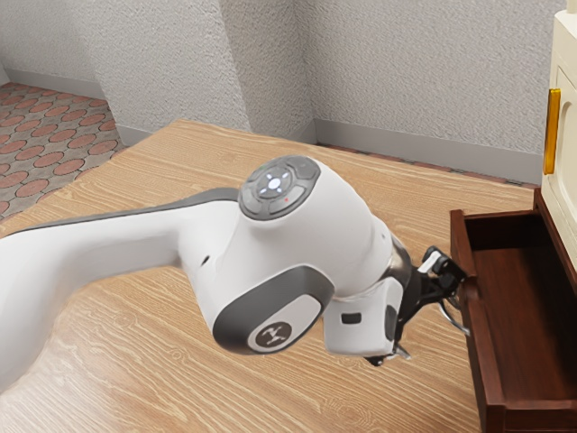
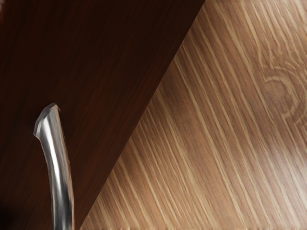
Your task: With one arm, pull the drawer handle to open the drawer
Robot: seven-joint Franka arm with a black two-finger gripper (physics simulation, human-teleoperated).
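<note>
Beneath the fingers (image 1: pixel 444 271) spreads a light-brown counter (image 1: pixel 225 388) with streaky wood grain. Beyond the fingers stands a cream cabinet (image 1: pixel 566 158), its dark red-brown drawer (image 1: pixel 483 361) open low over the counter.

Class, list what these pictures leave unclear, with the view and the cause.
Whole handle: cut off by the wrist view's lower edge.
Grip of the tool on it: too small to judge, exterior view.
Base of the arm: beyond the exterior view's left edge.
Most of the cabinet, inner end of the drawer: beyond the exterior view's right edge.
</note>
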